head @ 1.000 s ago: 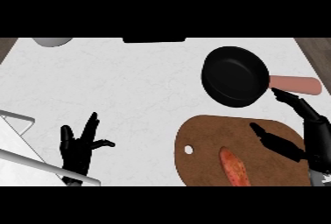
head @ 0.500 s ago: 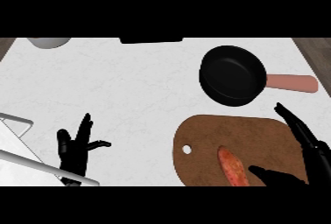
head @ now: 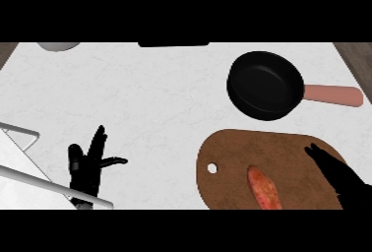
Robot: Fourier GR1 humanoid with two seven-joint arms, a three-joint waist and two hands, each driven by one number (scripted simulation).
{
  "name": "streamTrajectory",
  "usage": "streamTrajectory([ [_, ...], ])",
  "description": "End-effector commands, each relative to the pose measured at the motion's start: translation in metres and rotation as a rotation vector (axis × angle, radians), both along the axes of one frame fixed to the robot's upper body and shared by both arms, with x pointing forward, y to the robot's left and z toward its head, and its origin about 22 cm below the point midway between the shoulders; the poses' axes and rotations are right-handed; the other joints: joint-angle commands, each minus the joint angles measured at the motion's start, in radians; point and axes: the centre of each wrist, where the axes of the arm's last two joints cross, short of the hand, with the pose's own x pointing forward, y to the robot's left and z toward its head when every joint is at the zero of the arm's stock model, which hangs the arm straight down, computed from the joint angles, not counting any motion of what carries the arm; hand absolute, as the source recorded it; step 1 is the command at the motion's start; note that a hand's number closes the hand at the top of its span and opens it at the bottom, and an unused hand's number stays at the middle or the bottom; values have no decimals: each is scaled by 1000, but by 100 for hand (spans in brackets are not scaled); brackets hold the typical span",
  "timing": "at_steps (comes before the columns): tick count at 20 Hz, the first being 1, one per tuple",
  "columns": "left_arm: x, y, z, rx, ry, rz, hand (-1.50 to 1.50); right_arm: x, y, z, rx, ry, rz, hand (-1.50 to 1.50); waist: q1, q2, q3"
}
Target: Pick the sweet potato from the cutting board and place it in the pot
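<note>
Orange sweet potato point(head: 263, 188) lies on the wooden cutting board point(head: 254, 152) at five o'clock, untouched. Right hand point(head: 335, 172) hovers beside it, fingers straight and together; left hand point(head: 87, 162) rests at eight o'clock, fingers spread. Grasp, lift and placing in the black pot point(head: 265, 92) at one o'clock remain.

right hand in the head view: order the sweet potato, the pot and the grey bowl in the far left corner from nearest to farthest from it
From the right hand, at the view's lower right over the cutting board:
1. Sweet potato, just to its left on the board.
2. Pot, beyond the board, its handle pointing right.
3. Grey bowl, across the counter at the far left corner.
</note>
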Motion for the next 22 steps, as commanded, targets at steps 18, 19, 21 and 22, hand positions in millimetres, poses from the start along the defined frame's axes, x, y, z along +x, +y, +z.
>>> streamTrajectory([
  [18, 38, 70, 34, 278, 55, 63, 0, -15, 41, 30, -137, 323, -135, -150, 57, 13, 7],
  [19, 31, 75, 34, 270, 82, 65, 0, -16, 40, 31, -152, 323, -139, -150, 58, 10, 7],
  [21, 34, 80, 34, 277, 82, 71, 0, -18, 43, 26, -153, 328, -148, -150, 53, 10, 7],
  [22, 27, 76, 27, 279, 80, 82, 0, -19, 48, 21, -143, 328, -139, -150, 58, 9, 7],
])
